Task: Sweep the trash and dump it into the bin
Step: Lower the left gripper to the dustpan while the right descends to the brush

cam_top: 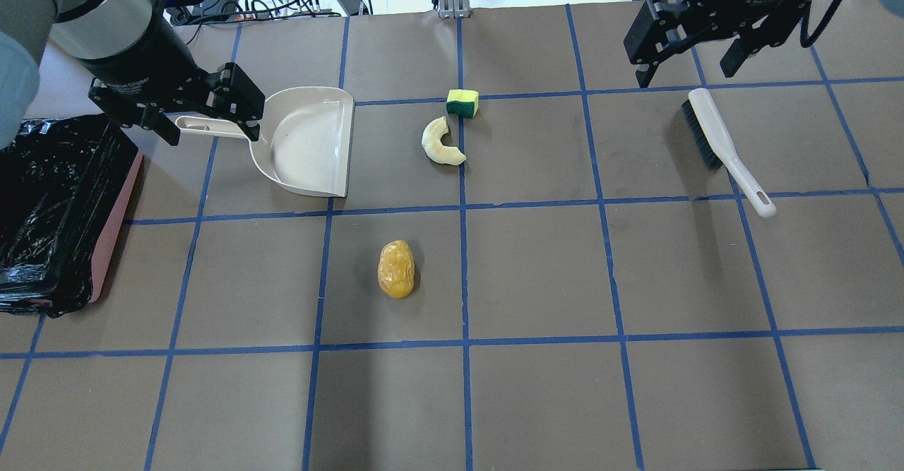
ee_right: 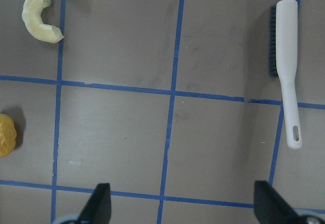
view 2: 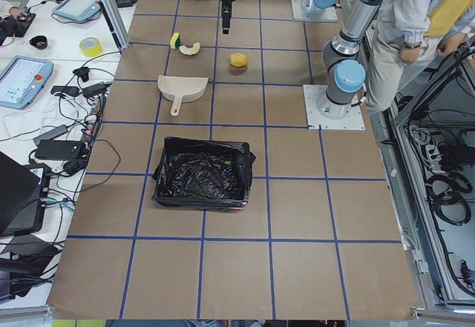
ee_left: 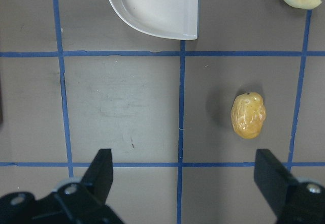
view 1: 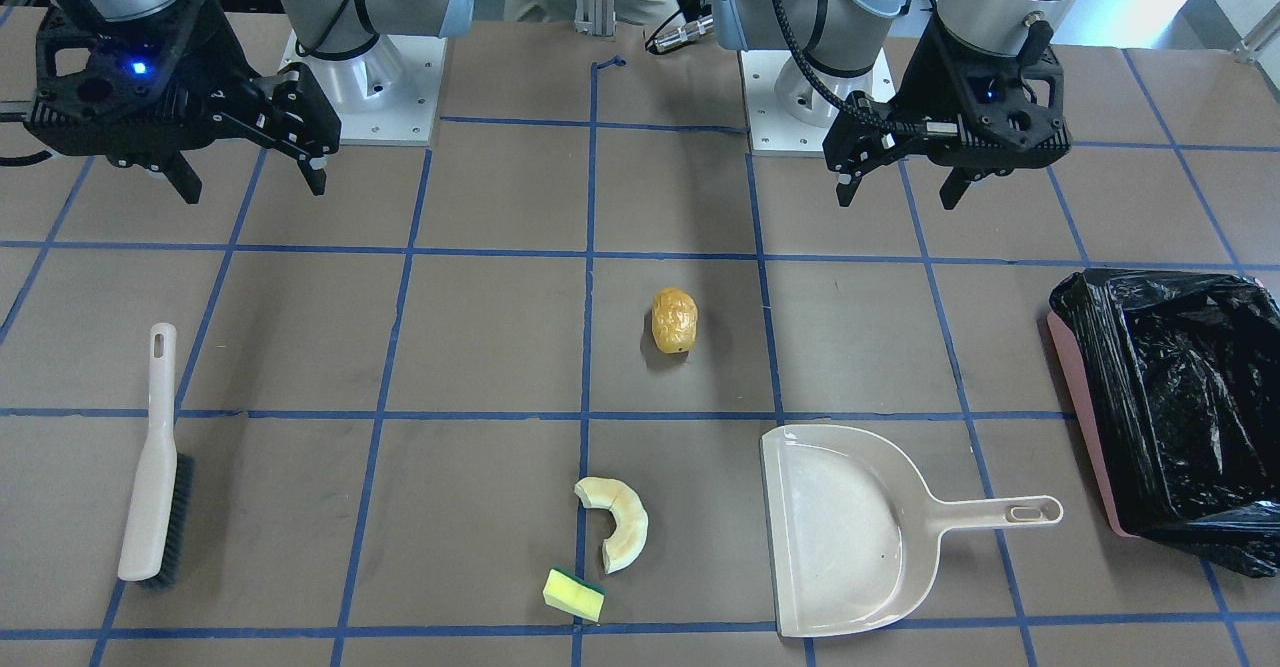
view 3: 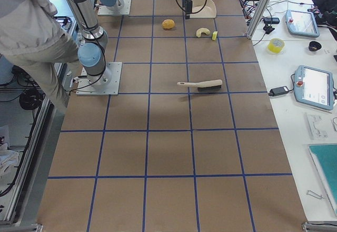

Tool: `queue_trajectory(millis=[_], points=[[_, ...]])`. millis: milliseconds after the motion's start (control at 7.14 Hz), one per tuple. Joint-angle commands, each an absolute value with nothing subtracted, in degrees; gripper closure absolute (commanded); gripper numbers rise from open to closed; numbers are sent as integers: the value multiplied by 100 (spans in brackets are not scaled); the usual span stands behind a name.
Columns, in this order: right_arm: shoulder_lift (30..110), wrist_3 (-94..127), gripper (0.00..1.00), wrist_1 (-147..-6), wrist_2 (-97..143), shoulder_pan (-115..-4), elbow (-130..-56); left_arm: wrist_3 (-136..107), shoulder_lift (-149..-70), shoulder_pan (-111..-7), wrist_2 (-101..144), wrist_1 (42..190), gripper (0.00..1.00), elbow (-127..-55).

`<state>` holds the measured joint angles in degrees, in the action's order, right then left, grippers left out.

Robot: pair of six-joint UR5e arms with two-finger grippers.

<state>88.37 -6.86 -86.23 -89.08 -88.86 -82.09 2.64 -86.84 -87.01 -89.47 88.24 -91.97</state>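
The trash lies on the brown table: a golden-brown lump (view 1: 674, 321) near the middle, and a pale crescent slice (view 1: 620, 522) with a yellow-and-green sponge (view 1: 574, 595) beside it farther out. The pink bin (view 1: 1085, 427) with a black bag stands on my left side. A beige dustpan (view 1: 850, 527) lies between the bin and the slice. A beige brush (view 1: 155, 462) lies on my right side. My left gripper (view 1: 897, 197) is open and empty, high above the table; its wrist view shows the lump (ee_left: 248, 116). My right gripper (view 1: 255, 190) is open and empty, high up, with the brush (ee_right: 286, 66) below it.
Blue tape lines grid the table. The arm bases (view 1: 370, 87) stand at the robot's edge. A person (view 2: 415, 30) stands behind the robot. Cables and tablets (view 2: 26, 82) lie on the side bench beyond the far edge.
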Motion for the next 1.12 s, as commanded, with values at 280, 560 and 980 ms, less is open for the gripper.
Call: queue_trajectory(millis=[280,560,980], points=[[8824,-686,0,-8022,-8974,-8842,-8200,307,-8684,-8701,-8947,8824,0,-9193],[8815,-694,0,-7708,-9000,-8781,-8200,351,-8814,-8701,-8930,8597,0,-9219],[8789,-1374,5,-7778,-9026,-7923,-8296,-975,-8859,-8684,-8947,8289,0,-9211]])
